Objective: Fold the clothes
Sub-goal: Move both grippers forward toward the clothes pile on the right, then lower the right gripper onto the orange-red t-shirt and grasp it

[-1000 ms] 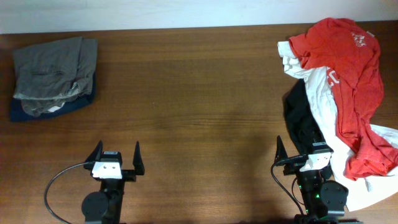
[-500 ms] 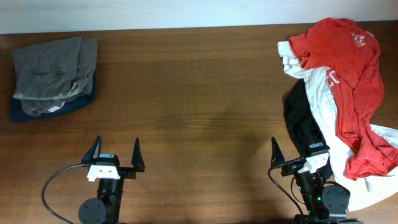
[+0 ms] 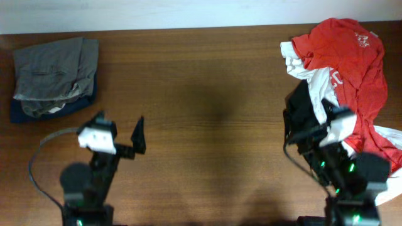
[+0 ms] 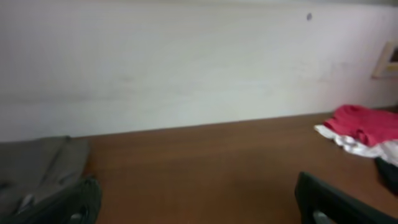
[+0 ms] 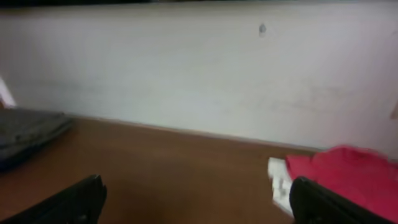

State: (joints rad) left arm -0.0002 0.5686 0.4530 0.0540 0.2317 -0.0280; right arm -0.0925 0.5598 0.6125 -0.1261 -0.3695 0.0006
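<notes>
The clothes lie in a loose heap at the table's right end. A red-orange T-shirt (image 3: 355,69) is on top, a white T-shirt (image 3: 326,94) under it, and a black garment (image 3: 300,110) at the heap's left edge. My right gripper (image 3: 313,119) hovers open over the black garment's near part, holding nothing. In the right wrist view the red shirt (image 5: 354,177) lies ahead of the right finger (image 5: 329,202). My left gripper (image 3: 119,123) stands open over bare wood at the left, far from the heap. The left wrist view shows the red shirt (image 4: 367,124) at far right.
A folded grey garment on a dark blue one (image 3: 53,75) sits at the table's back left corner, also seen as the grey pile (image 4: 37,168). The brown wooden table (image 3: 207,107) meets a white wall (image 4: 186,62) at the back. A cable loops beside the left arm.
Both arms have lifted and moved away from the front edge toward the table's middle. The right gripper now reaches over the black garment. Both grippers stay open.
</notes>
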